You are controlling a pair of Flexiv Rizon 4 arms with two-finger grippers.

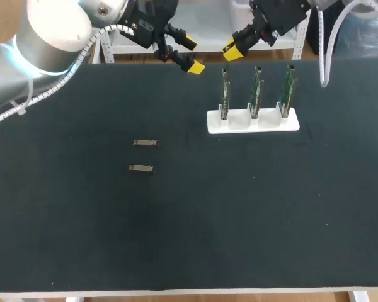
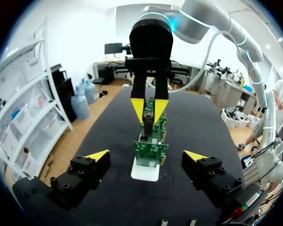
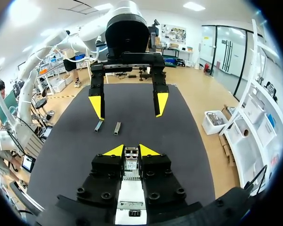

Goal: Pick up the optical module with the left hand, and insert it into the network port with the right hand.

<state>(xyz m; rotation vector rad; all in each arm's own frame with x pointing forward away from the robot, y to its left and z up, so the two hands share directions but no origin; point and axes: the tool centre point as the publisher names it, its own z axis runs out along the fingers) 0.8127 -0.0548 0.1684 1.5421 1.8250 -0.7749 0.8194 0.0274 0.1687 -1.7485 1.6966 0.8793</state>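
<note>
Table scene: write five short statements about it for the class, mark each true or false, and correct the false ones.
1. Two optical modules lie on the black table. True.
2. The white holder carries four circuit boards. False: it carries three.
3. The boards stand upright in the holder. True.
4. The left gripper is shut on a module. False: its fingers are wide open and hold nothing; both modules are on the table.
5. The modules lie on the right arm's side of the holder. False: they lie on the left arm's side, well apart from it.
</note>
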